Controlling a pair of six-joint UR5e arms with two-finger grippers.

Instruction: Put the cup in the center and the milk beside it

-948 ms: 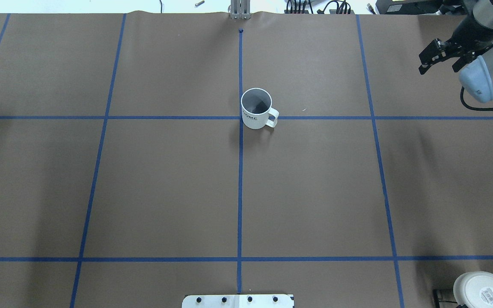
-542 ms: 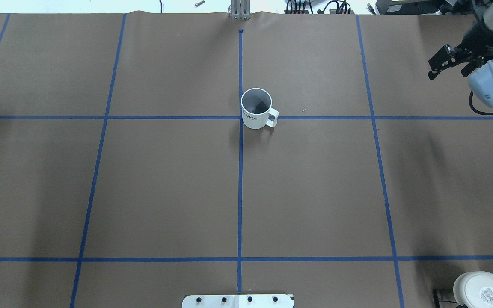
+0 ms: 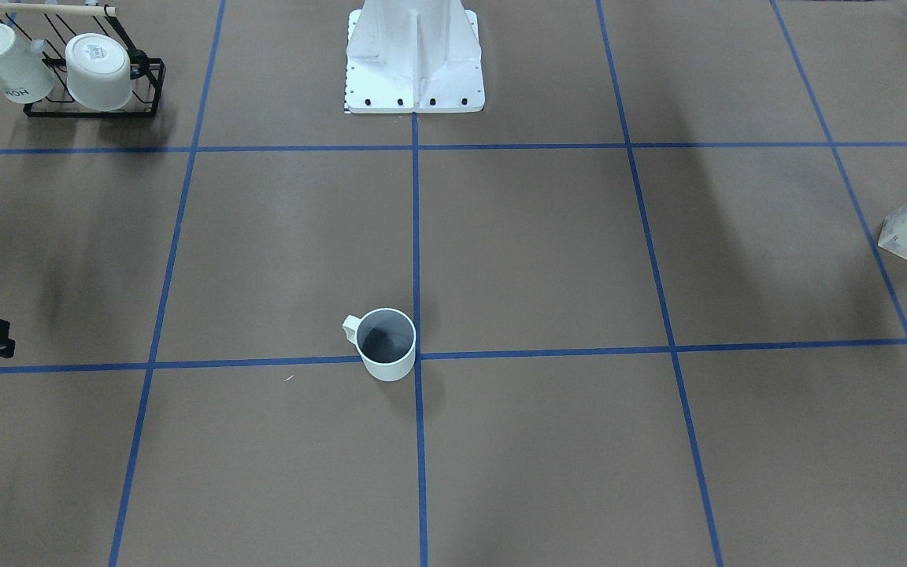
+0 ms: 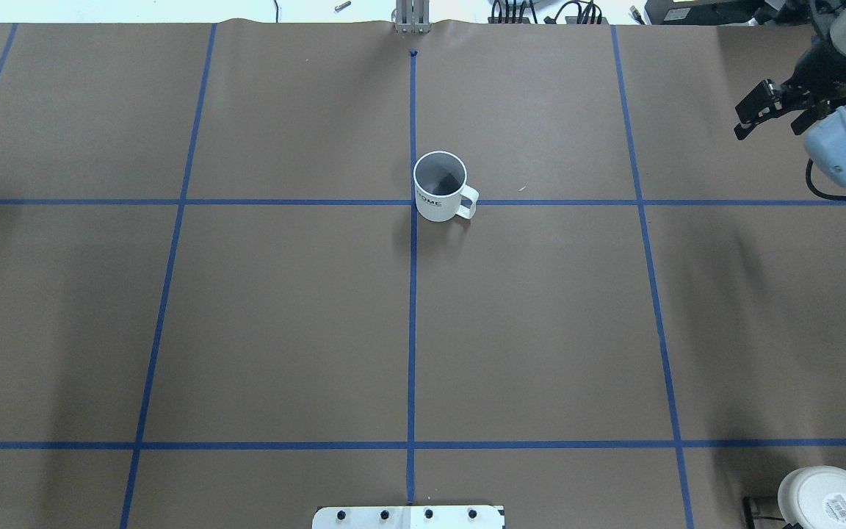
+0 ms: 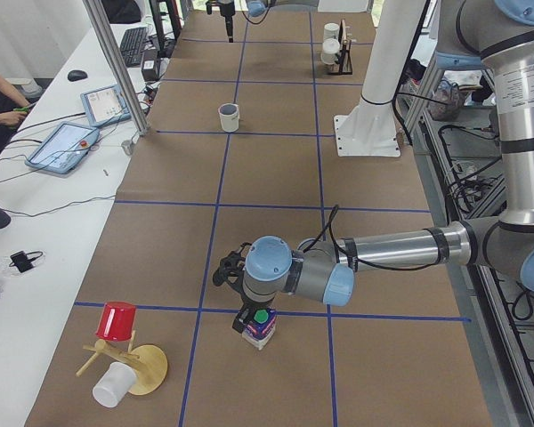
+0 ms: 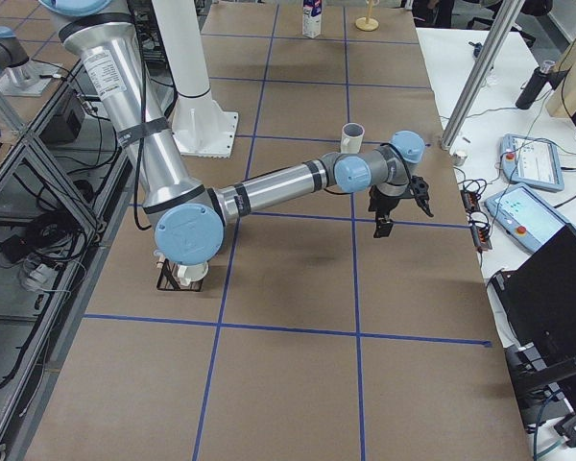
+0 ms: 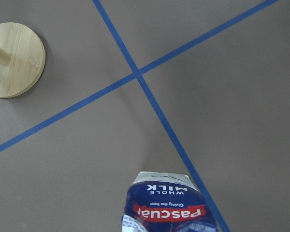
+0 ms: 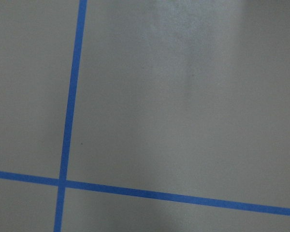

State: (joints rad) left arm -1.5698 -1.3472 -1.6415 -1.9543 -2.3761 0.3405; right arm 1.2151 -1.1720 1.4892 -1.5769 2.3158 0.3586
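Milk (image 5: 260, 326) stands upright at the table's left end, well apart from the cup (image 4: 439, 187) at the center (image 4: 413, 202); likely light and crushable, so pinch its flat sides gently; left gripper (image 5: 246, 309) just above it, can't tell its opening; right gripper (image 4: 768, 121) wide, empty.

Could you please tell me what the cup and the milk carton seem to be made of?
The cup looks like glazed ceramic: smooth white wall, thick rim, though plastic is possible. The milk carton looks like coated paperboard: printed faces, folded creased top.
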